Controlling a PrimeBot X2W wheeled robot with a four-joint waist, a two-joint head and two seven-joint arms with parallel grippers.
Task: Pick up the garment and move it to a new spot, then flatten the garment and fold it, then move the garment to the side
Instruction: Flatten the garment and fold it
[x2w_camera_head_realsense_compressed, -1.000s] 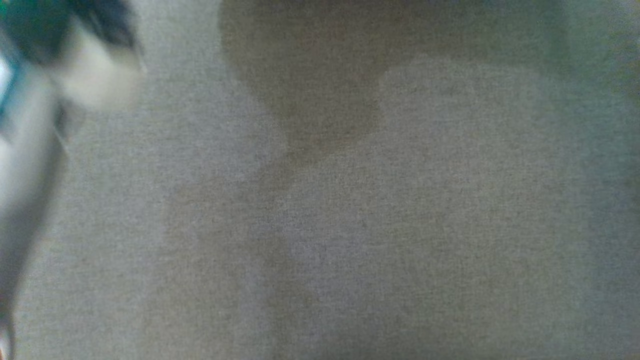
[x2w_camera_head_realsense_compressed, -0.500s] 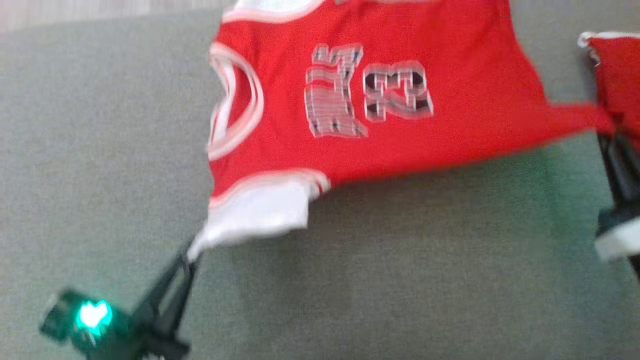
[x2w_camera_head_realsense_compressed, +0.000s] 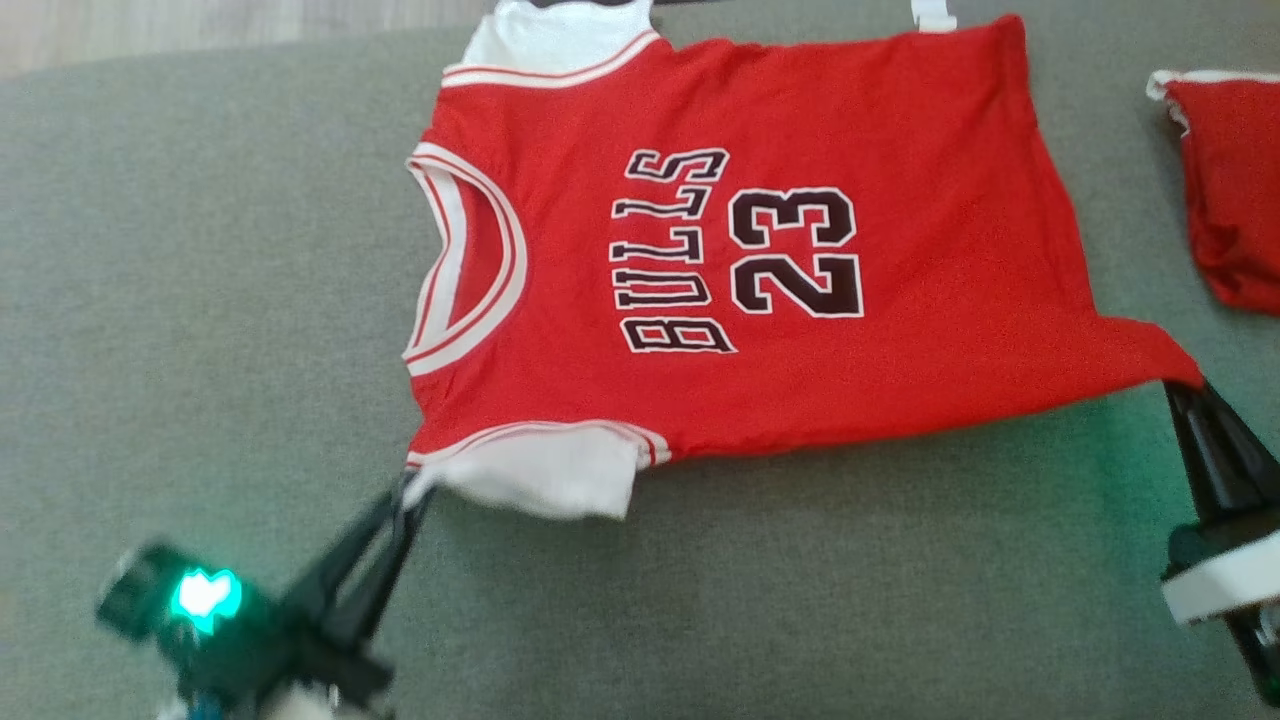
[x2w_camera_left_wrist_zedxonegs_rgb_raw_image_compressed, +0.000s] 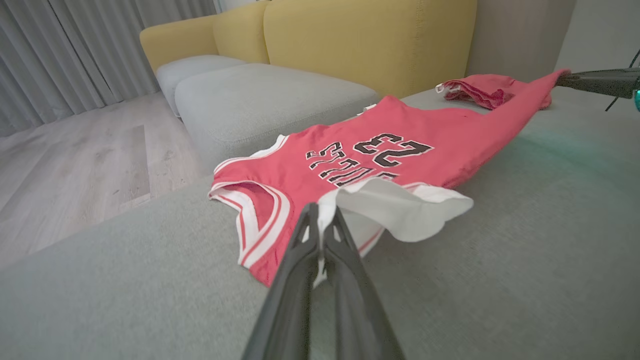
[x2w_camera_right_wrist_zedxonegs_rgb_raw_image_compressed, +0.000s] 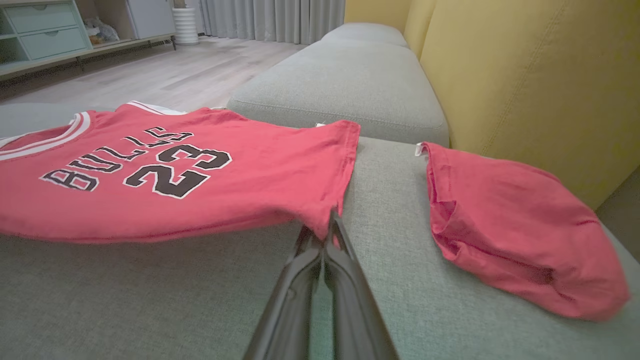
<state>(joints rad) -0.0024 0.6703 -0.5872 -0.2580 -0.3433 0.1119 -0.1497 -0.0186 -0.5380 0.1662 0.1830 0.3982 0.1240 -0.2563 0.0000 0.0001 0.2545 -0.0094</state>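
Right of jersey (x2w_camera_head_realsense_compressed: 900, 300) on grey cushion (x2w_camera_head_realsense_compressed: 200, 300): second red garment (x2w_camera_head_realsense_compressed: 1235, 190), apart. Left end effector (x2w_camera_head_realsense_compressed: 408, 490) and right end effector (x2w_camera_head_realsense_compressed: 1178, 388) clamp jersey corners; earlier blur gone.

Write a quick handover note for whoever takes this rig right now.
Left tool: shut on the white sleeve of the jersey.
Right tool: shut on its hem corner.
Jersey: spread print-up on the grey cushion, near edge lifted between the tools; a second red garment lies at its right.
Done: looks moved and mostly spread.
To do: lay it flat, fold, move aside.
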